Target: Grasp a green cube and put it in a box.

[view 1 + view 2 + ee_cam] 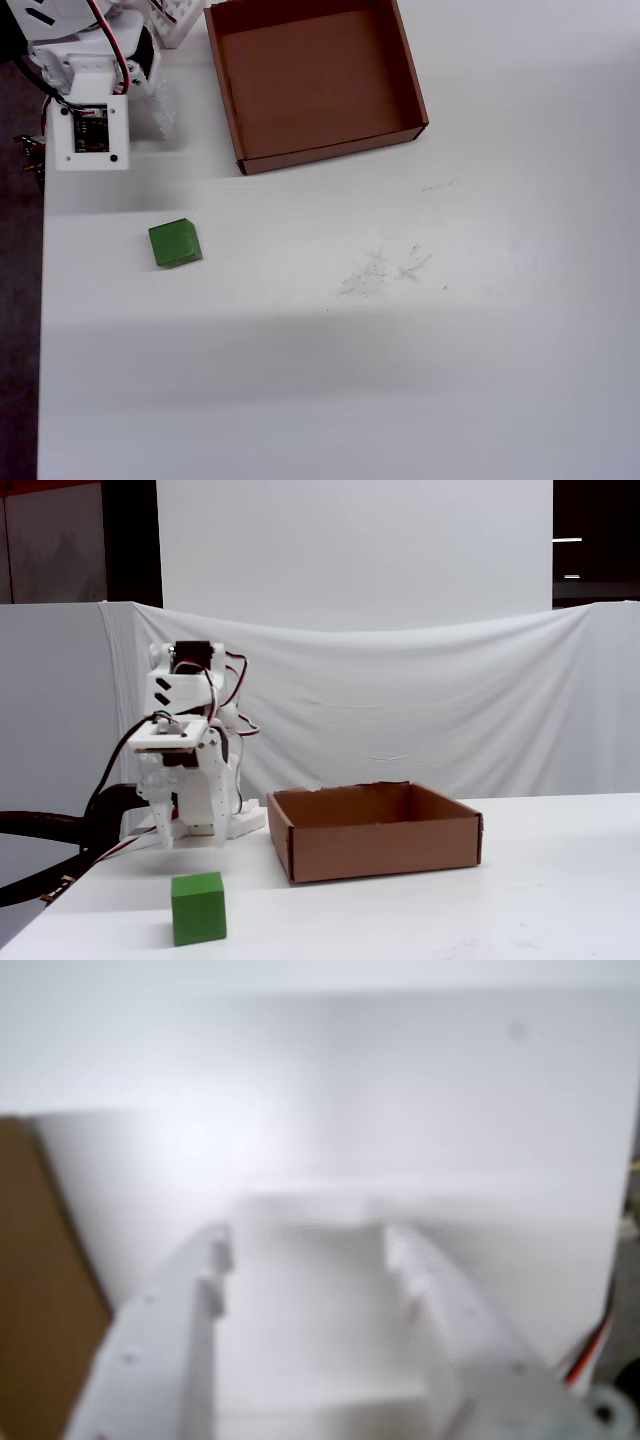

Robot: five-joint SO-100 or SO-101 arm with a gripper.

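The green cube (175,243) sits alone on the white table, near its left edge in the overhead view and at the front in the fixed view (198,908). The brown cardboard box (330,152) stands open and empty at the back, right of the arm (385,848). One brown corner of it shows at the left of the wrist view (40,1290). My gripper (308,1250) is open and empty, with only bare white table between its fingers. It hangs folded close to the arm's base (188,830), well behind the cube and left of the box. The cube is out of the wrist view.
The arm's base and its red and black wires (90,90) fill the table's back left corner. The table's left edge (40,330) runs close to the cube. A white cloth backdrop (400,700) hangs behind the table. Faint scuff marks (385,270) lie mid-table.
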